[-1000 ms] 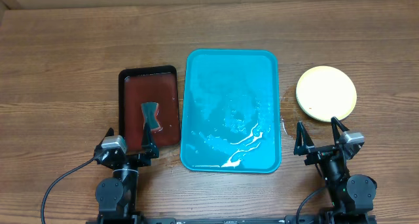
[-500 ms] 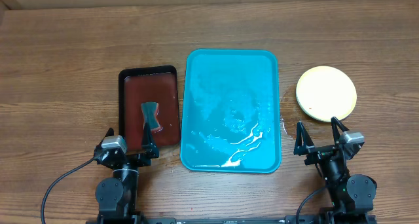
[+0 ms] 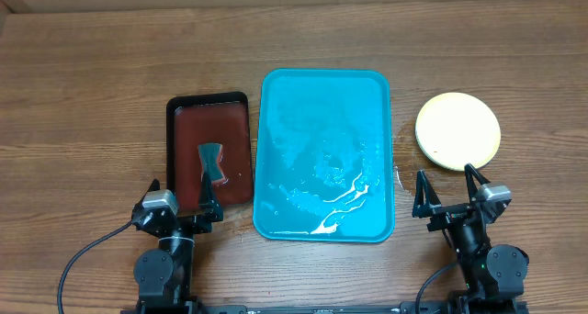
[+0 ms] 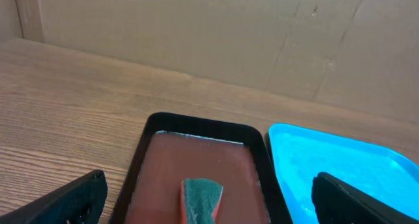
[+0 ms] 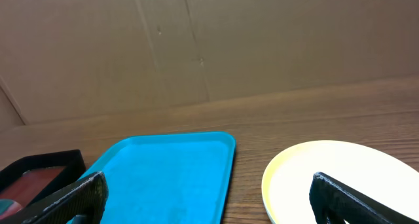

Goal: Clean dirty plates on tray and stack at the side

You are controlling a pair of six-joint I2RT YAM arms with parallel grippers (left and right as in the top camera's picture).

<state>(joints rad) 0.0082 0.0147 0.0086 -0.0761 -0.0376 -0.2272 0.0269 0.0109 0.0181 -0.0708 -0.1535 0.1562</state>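
Left gripper [image 3: 179, 191] and right gripper [image 3: 446, 187] both gape empty; a careless sweep could skid the yellow-green plate [image 3: 457, 130] (right of the wet tray [image 3: 312, 112]).

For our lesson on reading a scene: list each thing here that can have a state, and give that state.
turquoise tray: no plates on it, wet streaks on its surface.
yellow-rimmed plate: off the turquoise tray, to its right, top face clean.
dark red tray: holds the sponge.
sponge: lying loose, ungripped.
left gripper: open, empty.
right gripper: open, empty.
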